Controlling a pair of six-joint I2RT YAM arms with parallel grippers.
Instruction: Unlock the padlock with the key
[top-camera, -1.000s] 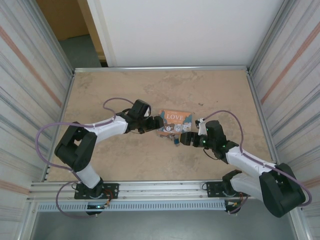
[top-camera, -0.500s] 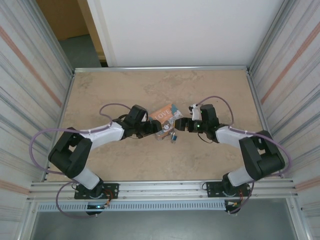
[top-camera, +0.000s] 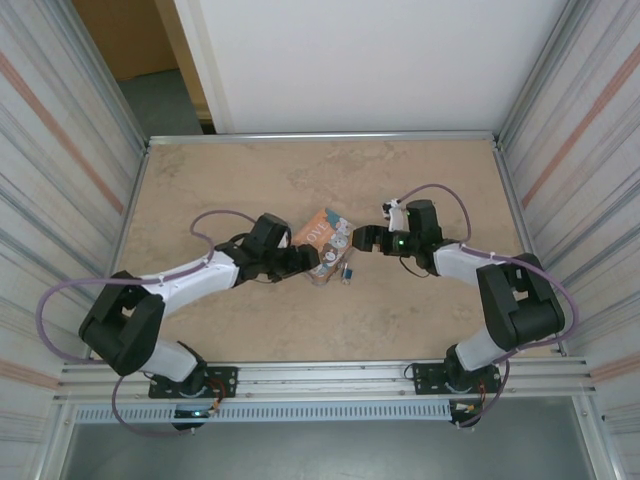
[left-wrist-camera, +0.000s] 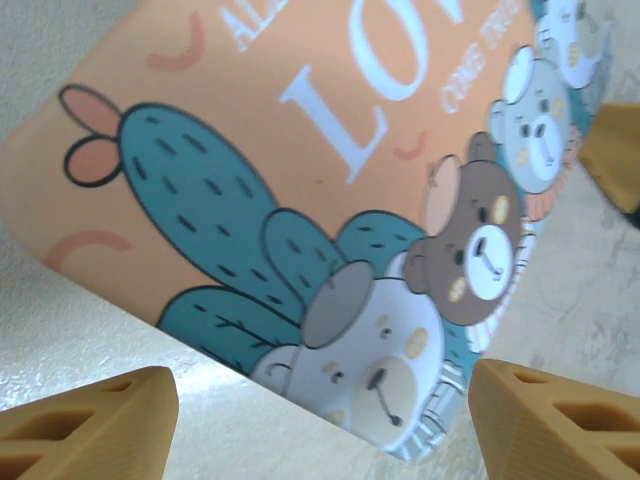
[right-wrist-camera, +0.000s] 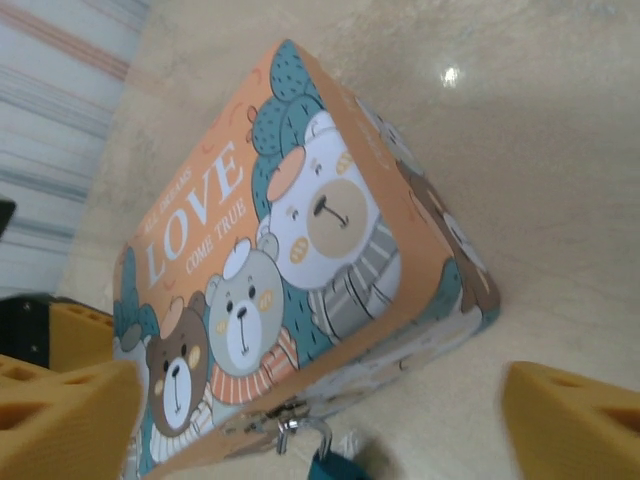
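Since 1 s ago: LOVE box turned, shifted left; right arm swung in toward box's right end. Right end effector jaws now wider, apart, gripping nothing. Left end effector jaws apart, straddling box corner. Padlock hangs at box latch, near right end effector, in line between its fingers.

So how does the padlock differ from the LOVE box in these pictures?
The box is far larger than the padlock. The box is orange with cartoon bears; the padlock has a blue body and silvery shackle. The box lies tilted on the table; the padlock sits at its front latch.
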